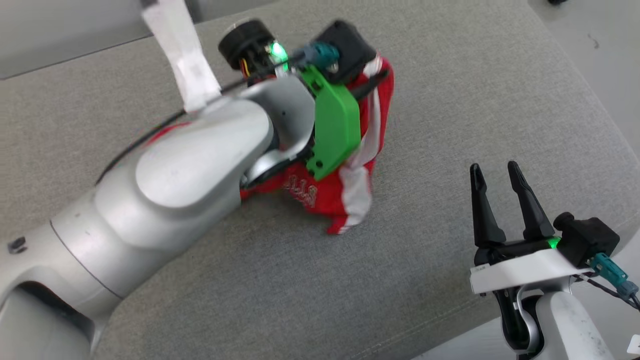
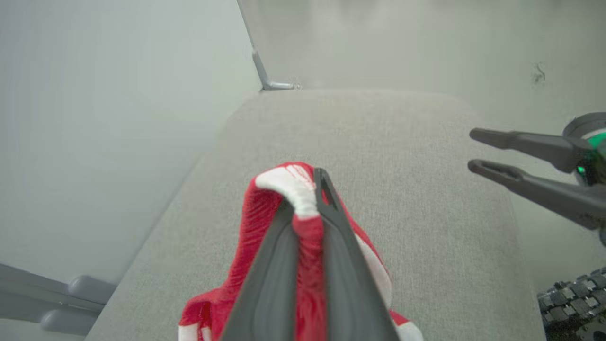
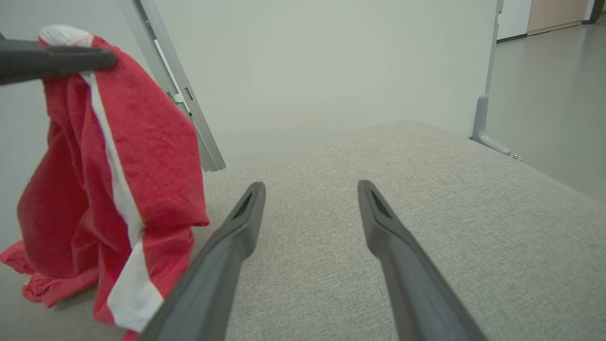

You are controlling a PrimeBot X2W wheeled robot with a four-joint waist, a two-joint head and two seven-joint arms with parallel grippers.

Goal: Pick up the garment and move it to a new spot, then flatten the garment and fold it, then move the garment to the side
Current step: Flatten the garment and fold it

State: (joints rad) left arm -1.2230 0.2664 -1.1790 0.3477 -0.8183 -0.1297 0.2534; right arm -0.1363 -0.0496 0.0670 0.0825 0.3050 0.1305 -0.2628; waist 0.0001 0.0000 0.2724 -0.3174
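A red garment (image 3: 156, 142) with white stripes hangs lifted above a grey fabric-covered counter (image 3: 473, 227), its lower folds resting there. The left pincer (image 2: 305, 199) is clamped on the garment's white-edged top. The right pincer (image 1: 495, 172) stands well apart, fingers spread, holding nothing. In the head view the left forearm (image 1: 200, 165) hides much of the garment, and the garment's lettering is unreadable. A pale wall panel (image 3: 331, 71) stands behind.

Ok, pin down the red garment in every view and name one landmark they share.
Head view: garment upper centre, partly behind the left arm.
Left wrist view: bottom centre, pinched in the left gripper.
Right wrist view: left edge, hanging.
Shared landmark: the open right gripper.
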